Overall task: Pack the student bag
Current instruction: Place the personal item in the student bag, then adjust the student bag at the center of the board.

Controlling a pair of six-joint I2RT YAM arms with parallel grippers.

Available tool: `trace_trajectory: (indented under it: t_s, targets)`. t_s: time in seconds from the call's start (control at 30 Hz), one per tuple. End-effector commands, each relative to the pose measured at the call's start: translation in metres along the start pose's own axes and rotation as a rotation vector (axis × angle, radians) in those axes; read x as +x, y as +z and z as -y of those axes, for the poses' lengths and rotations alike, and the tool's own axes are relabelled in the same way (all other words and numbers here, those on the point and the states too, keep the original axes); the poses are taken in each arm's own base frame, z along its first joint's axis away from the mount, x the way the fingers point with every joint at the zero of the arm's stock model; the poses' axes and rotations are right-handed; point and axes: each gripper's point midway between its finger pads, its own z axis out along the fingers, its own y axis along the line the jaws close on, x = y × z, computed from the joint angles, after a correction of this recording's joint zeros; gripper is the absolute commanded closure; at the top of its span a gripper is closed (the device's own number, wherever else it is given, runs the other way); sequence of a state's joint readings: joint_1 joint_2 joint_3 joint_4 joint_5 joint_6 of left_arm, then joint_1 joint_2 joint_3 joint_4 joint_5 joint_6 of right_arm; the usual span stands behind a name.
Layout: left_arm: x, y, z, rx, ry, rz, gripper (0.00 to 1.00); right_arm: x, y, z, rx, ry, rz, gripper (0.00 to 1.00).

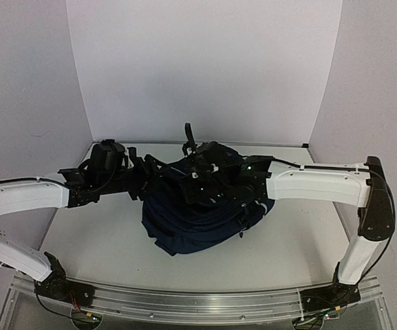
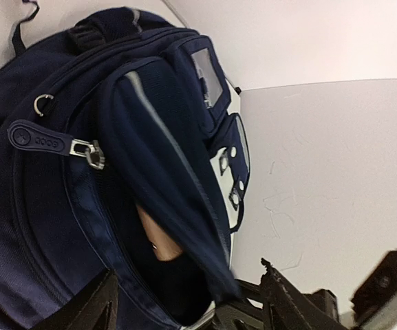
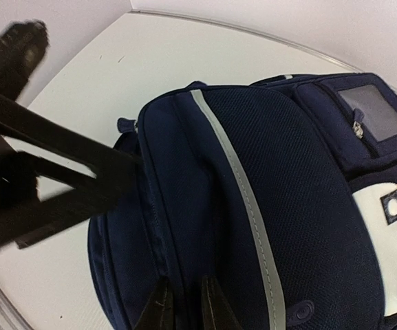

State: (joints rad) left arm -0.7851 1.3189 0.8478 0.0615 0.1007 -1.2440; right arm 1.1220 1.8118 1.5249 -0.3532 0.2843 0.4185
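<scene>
The student bag (image 1: 198,220) is a dark navy backpack lying in the middle of the table, with a grey stripe (image 3: 243,199) and white patches (image 3: 380,275). In the left wrist view the student bag (image 2: 47,220) gapes at its zip, and a tan object (image 2: 158,240) shows inside the pocket. My left gripper (image 2: 191,306) is open, its jaws wide on either side of the pocket's flap edge. It appears blurred in the right wrist view (image 3: 54,179). My right gripper (image 3: 188,313) is nearly shut, pinching a fold of the student bag (image 3: 287,151) by the zip seam.
A white table (image 1: 308,240) carries the bag, with white backdrop walls behind and at both sides. A metal rail (image 1: 198,302) runs along the near edge between the arm bases. A zip pull (image 2: 43,141) lies on the bag's side.
</scene>
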Motion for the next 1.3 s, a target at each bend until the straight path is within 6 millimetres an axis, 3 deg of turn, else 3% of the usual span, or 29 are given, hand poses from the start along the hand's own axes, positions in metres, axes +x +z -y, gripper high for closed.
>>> trace_trajectory:
  t_s: [0.0, 0.1, 0.17, 0.27, 0.4, 0.63, 0.77, 0.9, 1.07, 1.27]
  targets:
    - [-0.011, -0.054, -0.030, -0.141, 0.080, 0.030, 0.21, -0.010, -0.029, -0.024, -0.142, 0.071, 0.033, 0.65]
    - [-0.026, -0.073, -0.045, -0.173, 0.078, 0.032, 0.16, -0.007, -0.039, -0.016, -0.133, 0.125, 0.027, 0.33]
    - [-0.036, -0.076, -0.048, -0.164, 0.083, 0.021, 0.14, -0.005, -0.044, -0.001, -0.081, 0.184, 0.031, 0.20]
    - [-0.043, -0.067, -0.040, -0.137, 0.168, -0.016, 0.12, 0.004, -0.039, 0.040, 0.002, 0.313, 0.001, 0.12]
    - [-0.050, -0.037, -0.014, -0.080, 0.346, -0.093, 0.10, 0.021, -0.030, 0.100, 0.101, 0.440, -0.030, 0.03]
    - [-0.077, 0.022, 0.007, -0.062, 0.595, -0.129, 0.10, 0.040, -0.020, 0.181, 0.264, 0.534, -0.043, 0.02]
    - [-0.081, 0.053, -0.008, -0.097, 0.662, -0.181, 0.10, 0.041, -0.007, 0.193, 0.268, 0.536, -0.051, 0.02]
    - [-0.067, 0.069, -0.021, -0.082, 0.655, -0.262, 0.14, 0.039, 0.012, 0.191, 0.244, 0.513, -0.062, 0.04]
    - [-0.026, 0.069, -0.017, 0.030, 0.665, -0.350, 0.15, 0.029, 0.036, 0.184, 0.189, 0.445, -0.055, 0.08]
    - [0.021, 0.056, -0.023, 0.038, 0.654, -0.430, 0.18, -0.008, 0.056, 0.189, 0.148, 0.365, -0.002, 0.10]
